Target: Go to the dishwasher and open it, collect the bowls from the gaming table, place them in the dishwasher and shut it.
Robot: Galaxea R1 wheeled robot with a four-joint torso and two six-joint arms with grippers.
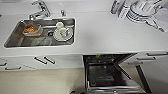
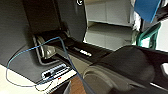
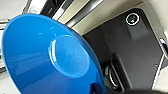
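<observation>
Head view, dishwasher point(image 1: 110, 75): it stood open below the bench point(image 1: 100, 37), door down and dark rack exposed, presumably left so to take bowls from above.
Head view, sink point(image 1: 40, 32): set into the bench, it held cups on a plate and a container of orange food.
Left wrist view, bowl: a blue edge point(image 2: 147, 10) showed at one corner, well apart from the robot's own dark body; the left hand's state could not be told.
Right wrist view, blue bowl point(image 3: 50, 57): it loomed tilted on edge, its inside to the camera, close against the right hand, so probably carried by its rim; the grip itself was hidden, so I could not tell.
</observation>
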